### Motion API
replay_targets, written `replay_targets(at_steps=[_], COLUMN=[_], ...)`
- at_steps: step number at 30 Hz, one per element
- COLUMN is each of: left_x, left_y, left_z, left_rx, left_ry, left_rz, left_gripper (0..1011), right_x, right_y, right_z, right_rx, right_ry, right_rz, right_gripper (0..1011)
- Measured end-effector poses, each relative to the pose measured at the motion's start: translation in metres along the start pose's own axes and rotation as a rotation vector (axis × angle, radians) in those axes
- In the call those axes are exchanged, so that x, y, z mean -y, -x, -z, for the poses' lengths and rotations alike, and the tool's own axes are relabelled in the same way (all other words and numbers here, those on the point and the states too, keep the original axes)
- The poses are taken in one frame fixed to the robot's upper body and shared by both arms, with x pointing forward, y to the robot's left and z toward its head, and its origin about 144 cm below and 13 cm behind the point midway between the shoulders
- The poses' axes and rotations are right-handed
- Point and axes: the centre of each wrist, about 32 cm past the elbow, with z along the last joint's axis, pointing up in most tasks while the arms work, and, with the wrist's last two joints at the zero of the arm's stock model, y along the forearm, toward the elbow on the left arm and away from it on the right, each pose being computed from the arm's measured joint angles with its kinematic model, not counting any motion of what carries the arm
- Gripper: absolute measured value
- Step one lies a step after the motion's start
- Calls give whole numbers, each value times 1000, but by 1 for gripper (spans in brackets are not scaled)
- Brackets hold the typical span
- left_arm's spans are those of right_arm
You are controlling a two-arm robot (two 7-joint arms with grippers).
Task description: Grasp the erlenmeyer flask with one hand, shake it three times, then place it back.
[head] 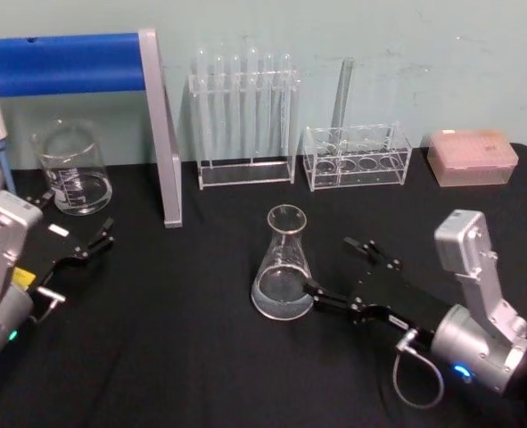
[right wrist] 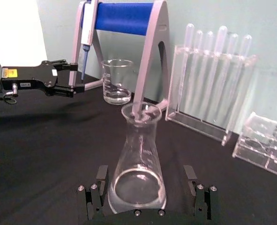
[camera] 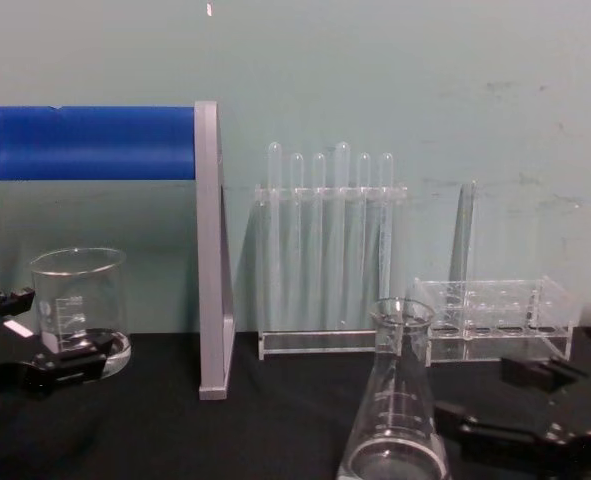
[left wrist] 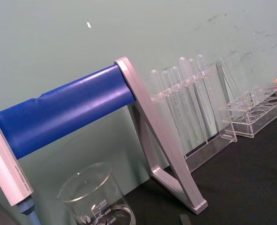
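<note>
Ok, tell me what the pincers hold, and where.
Nothing yet. The right pincer is open just short of the erlenmeyer flask, not clamped; the left pincer is open and empty.

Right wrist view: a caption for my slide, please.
Right gripper, fingers open, aimed at the base of the clear glass conical flask.

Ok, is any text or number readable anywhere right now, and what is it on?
"500" and "400": graduation numbers on the beaker.
Yellow label on the left gripper: too small to read.
White marks on the erlenmeyer flask: too blurred to read.
Print on the pipette stand's end plate: too small to read.
</note>
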Motion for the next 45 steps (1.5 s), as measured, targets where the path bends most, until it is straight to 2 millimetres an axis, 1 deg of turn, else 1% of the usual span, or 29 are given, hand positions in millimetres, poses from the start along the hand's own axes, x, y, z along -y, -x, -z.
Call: replay_targets(at_steps=[2,9,10,15,16,19,28,35,45], left_x=[0,0,0,0,0,0,0,0,0], left_y=[0,0,0,0,0,0,0,0,0], left_z=[0,0,0,0,0,0,0,0,0], left_rx=[0,0,0,0,0,0,0,0,0], left_ry=[0,0,0,0,0,0,0,0,0], left_rz=[0,0,0,0,0,0,0,0,0], left_gripper=[1001,1001,1001,1001,1001,1001,1001,1001,1001], right_x=[-8,-28,-28,-45,-45,-55,-76,-84,-85], right_y=[1,2,2,1,1,1,1,2,2], right_z=[-1,-2,-2,-3,-3,-4,-5,-4,-4], right_rx=[12,32,32,43,43,41,33,34,36], right_ry=[-8,-16,-16,-25,-25,-30,-42,-43,-44], right_rz=[-6,-23,-23,-24,-24,-19,-10,-2,2], right_gripper=[1003,1002,1002,1003,1002,1003,1002,1002,1003])
